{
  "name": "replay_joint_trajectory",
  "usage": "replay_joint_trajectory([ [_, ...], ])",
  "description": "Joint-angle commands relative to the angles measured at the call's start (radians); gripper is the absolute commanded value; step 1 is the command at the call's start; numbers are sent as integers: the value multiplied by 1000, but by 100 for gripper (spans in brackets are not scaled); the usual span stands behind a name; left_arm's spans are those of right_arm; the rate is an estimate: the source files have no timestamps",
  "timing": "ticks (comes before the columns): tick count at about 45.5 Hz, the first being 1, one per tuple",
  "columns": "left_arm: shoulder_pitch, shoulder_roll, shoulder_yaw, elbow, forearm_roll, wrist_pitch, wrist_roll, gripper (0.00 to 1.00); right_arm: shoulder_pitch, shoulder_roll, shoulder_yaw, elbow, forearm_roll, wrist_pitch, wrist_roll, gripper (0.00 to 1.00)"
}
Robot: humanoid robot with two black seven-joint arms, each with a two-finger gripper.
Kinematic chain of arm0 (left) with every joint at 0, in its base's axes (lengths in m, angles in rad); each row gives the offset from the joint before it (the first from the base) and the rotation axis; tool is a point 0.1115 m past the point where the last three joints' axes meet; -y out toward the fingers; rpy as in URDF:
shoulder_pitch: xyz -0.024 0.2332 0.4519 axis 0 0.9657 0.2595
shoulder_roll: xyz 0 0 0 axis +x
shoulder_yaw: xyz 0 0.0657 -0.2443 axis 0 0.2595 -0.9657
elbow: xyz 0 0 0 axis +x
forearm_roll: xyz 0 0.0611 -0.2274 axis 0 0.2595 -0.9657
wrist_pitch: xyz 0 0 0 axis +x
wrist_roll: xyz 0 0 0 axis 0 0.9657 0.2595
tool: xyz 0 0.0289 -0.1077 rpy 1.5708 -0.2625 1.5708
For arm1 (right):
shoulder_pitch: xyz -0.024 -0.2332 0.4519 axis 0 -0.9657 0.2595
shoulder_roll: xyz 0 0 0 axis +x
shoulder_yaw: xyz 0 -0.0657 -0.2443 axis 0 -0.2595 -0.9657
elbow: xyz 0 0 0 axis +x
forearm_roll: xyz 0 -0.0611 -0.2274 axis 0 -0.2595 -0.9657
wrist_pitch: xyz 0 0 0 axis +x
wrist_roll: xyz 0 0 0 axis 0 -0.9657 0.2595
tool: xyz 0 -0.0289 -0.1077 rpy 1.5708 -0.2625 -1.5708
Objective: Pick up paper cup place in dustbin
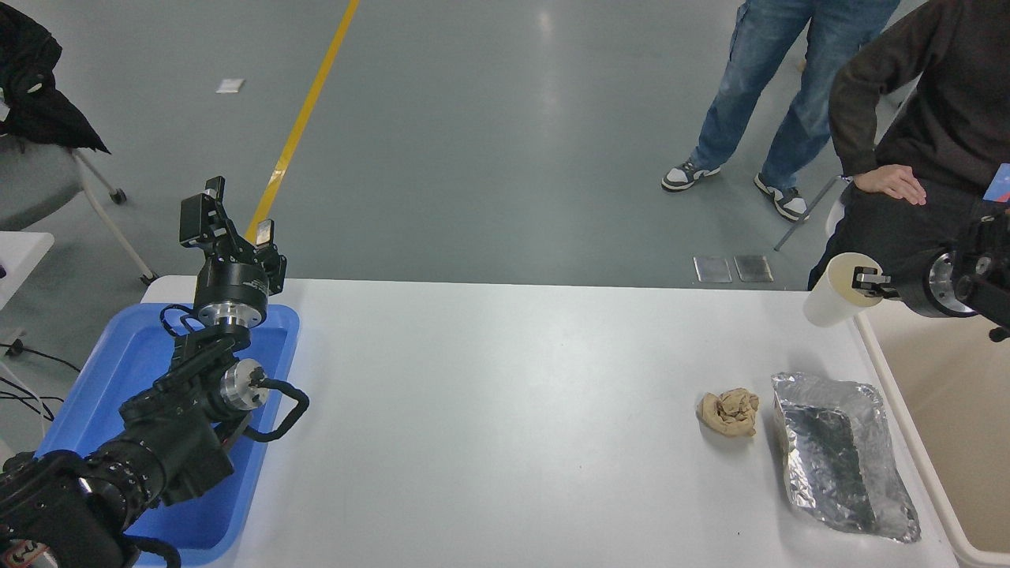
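Note:
The white paper cup [832, 300] hangs tilted in the air at the table's far right corner, its rim held by my right gripper [862, 282], which is shut on it. The right arm comes in from the right edge, above the cream-beige dustbin [907, 442], whose long rim runs along the table's right side. The cup sits just left of the bin's rim, above the table edge. My left gripper [229, 213] is parked at the far left above the blue tray, its fingers apart and empty.
A crumpled brown paper wad [729, 411] and a crinkled silver foil bag [840, 454] lie on the white table at the right. A blue tray [95, 394] lies under the left arm. One person sits and another stands beyond the far right side.

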Motion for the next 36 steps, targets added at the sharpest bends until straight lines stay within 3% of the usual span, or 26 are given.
replay_joint_trajectory([
  [1, 0, 1, 0, 0, 0, 0, 0, 100, 328, -104, -154, 218, -2, 175, 2, 0],
  [17, 0, 3, -3, 0, 1, 0, 1, 100, 656, -58, -373, 354, 4, 284, 3, 0],
  [36, 2, 4, -3, 0, 0, 0, 3, 100, 704, -50, -438, 385, 4, 304, 3, 0],
])
